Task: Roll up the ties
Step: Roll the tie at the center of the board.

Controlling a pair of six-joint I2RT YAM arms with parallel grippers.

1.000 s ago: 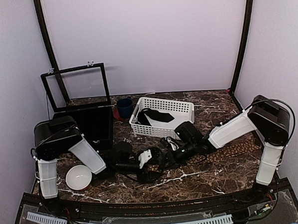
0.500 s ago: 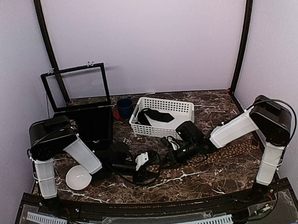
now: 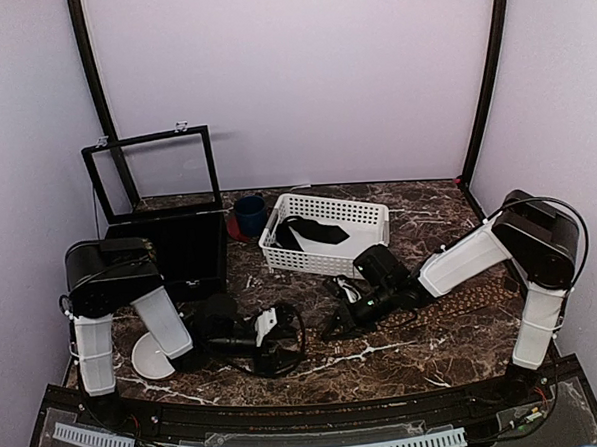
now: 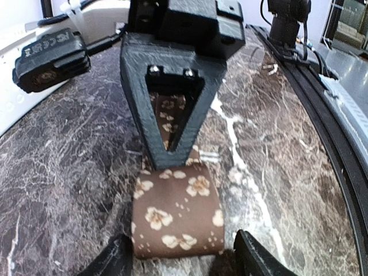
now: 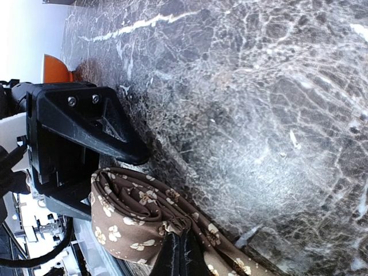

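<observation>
My two arms match. The left arm (image 3: 164,323) and right arm (image 3: 463,260) each have smooth white link shells between bulky black joint housings, with thin black cables looping outside the joints. The right gripper (image 4: 171,156) is matte black, a hollow triangle fixed with two silver screws. The left gripper (image 3: 274,333) is black too, with a white piece behind its fingers.

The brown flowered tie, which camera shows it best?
Left wrist: the tie lies centred, its flowers sharp. Right wrist shows only a bunched part; the top view, a faint strip on the marble table.
</observation>
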